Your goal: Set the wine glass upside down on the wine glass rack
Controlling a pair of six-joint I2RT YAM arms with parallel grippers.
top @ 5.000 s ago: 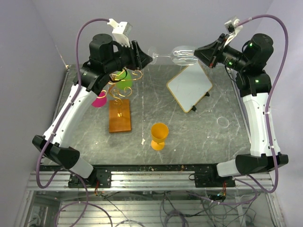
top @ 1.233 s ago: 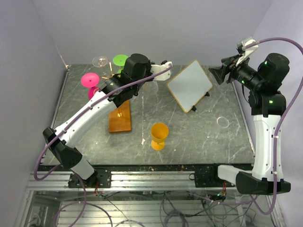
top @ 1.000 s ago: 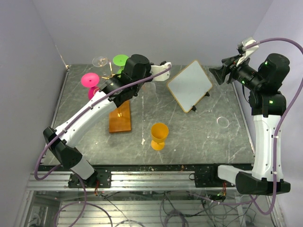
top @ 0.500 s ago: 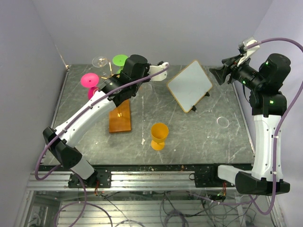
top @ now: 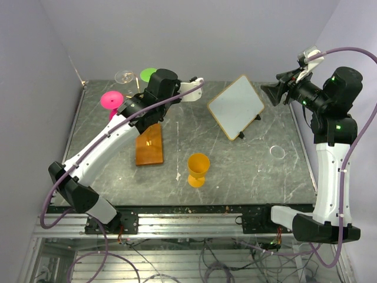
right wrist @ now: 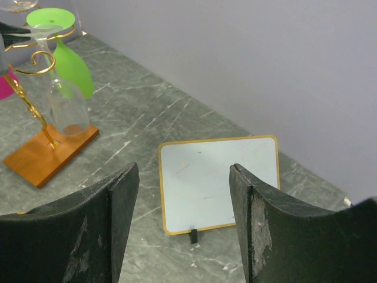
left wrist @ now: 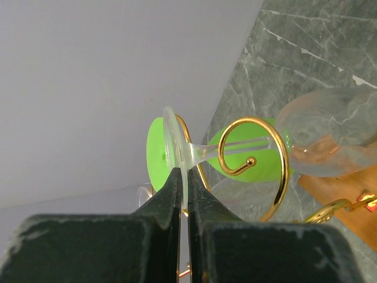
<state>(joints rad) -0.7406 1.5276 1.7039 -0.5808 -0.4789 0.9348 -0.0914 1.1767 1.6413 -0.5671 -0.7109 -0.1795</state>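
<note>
- Top external view: the left arm (top: 118,132) is stretched to the wine glass rack (top: 149,144) in the upper left of the frame. Five seconds ago the wine glass was held in the air between both arms. Over the last second the left wrist has been drawn leftward, closer over the rack. The clear glass itself can hardly be made out here. The right gripper (top: 272,93) is raised at the upper right, well apart from the rack, and has not moved in that second.
- Left wrist view: the left gripper (left wrist: 184,177) is seen at the lower centre, its jaws closed on the rim of the foot of the wine glass (left wrist: 235,146). The stem is threaded through a gold hook (left wrist: 283,171) of the rack, with the bowl at the right edge of the frame. Whether the foot already bears on the hook cannot be told.
- Right wrist view: the jaws are spread wide and nothing is held. At the upper left the glass is seen hanging bowl-down over the rack's wooden base.
- The hand-over is judged done and the glass nearly seated; only settling and release appear to remain.
</note>
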